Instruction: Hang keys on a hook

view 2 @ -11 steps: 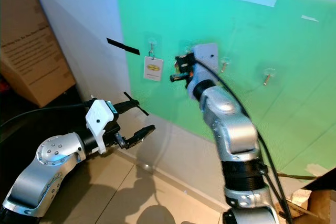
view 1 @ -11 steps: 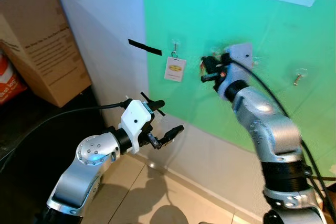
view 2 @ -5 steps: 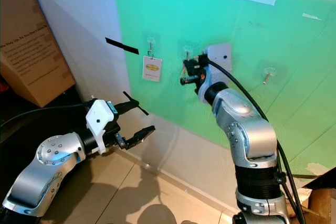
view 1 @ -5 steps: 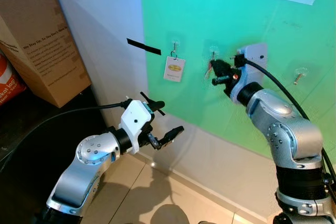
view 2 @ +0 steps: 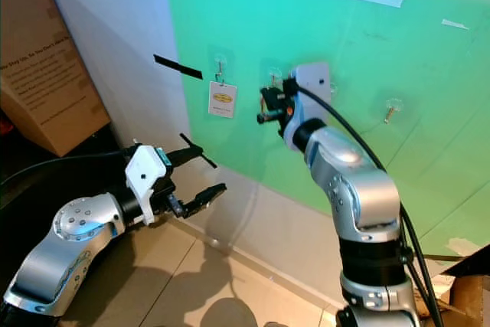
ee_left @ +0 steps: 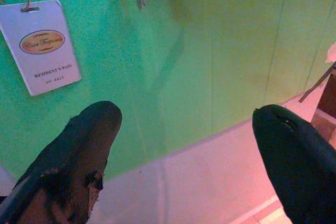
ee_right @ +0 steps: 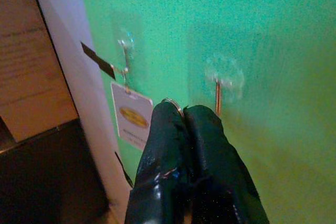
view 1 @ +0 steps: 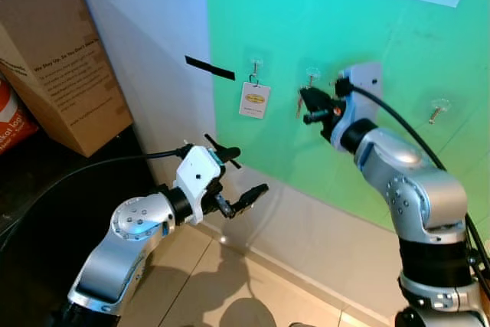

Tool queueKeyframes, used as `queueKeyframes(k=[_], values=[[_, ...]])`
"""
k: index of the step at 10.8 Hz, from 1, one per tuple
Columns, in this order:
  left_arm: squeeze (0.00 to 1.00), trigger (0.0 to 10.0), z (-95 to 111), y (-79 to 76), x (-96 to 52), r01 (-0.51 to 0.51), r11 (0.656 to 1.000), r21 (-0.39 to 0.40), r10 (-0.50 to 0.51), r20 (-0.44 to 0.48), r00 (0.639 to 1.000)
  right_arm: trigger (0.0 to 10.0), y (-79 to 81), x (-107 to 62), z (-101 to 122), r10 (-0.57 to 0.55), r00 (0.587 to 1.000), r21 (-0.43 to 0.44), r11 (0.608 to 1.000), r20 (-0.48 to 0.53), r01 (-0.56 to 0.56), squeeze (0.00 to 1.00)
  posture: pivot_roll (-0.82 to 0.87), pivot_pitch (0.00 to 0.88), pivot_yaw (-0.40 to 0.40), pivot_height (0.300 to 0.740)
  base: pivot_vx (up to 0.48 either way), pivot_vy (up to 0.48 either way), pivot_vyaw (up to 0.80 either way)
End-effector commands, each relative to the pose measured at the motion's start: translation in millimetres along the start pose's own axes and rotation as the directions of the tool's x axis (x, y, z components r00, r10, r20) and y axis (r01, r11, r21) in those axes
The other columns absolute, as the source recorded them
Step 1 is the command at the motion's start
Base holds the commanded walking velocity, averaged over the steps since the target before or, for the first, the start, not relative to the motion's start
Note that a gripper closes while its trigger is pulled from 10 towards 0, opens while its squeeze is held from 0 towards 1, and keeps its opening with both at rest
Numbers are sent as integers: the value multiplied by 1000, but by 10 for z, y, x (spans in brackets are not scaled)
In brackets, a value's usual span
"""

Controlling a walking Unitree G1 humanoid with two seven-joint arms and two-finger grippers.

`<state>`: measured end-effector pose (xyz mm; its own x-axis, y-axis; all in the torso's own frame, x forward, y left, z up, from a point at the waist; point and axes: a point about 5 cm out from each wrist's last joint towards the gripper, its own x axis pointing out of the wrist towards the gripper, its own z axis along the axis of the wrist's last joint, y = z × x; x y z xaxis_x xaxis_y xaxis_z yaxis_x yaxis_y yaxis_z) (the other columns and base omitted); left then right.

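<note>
Lowest and nearest in the head views, the left gripper (view 1: 236,174) hung idle at lower centre with its fingers (ee_left: 84,145) spread well apart, just as it had a second earlier, pointing at the wall below the pass (view 1: 255,100). Farther back, at upper centre, the right gripper (view 1: 309,105) was the one that had moved: half a second before it sat a little right of the hook (view 1: 312,76), and it had since slid leftward so its tip lay just under that hook. In the right wrist view its fingers (ee_right: 173,145) were pressed together on the key ring (ee_right: 172,102), a thin arc of which peeked above the tips, just beside the hook's stem (ee_right: 218,97) but apparently not yet over it. The keys themselves were hidden behind the fingers. By my reading, the ring was lined up and the last short reach onto the hook remained.
</note>
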<state>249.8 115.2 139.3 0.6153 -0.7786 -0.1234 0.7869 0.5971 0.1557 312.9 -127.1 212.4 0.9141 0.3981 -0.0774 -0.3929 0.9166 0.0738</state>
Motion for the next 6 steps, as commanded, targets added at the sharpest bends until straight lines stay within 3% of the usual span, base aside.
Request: queueKeyframes(k=[1,6], values=[[0,10000,46,7,5,10,1000,15,-10,11,1000,10000,-10,5,56,1,1000,21,1000,19,-2,0,-93,9,8,740,0,0,0],[0,10000,43,-8,7,16,1000,17,-16,12,1000,10000,-54,71,5,-35,999,41,998,-27,36,0,-88,0,1,740,0,0,0]])
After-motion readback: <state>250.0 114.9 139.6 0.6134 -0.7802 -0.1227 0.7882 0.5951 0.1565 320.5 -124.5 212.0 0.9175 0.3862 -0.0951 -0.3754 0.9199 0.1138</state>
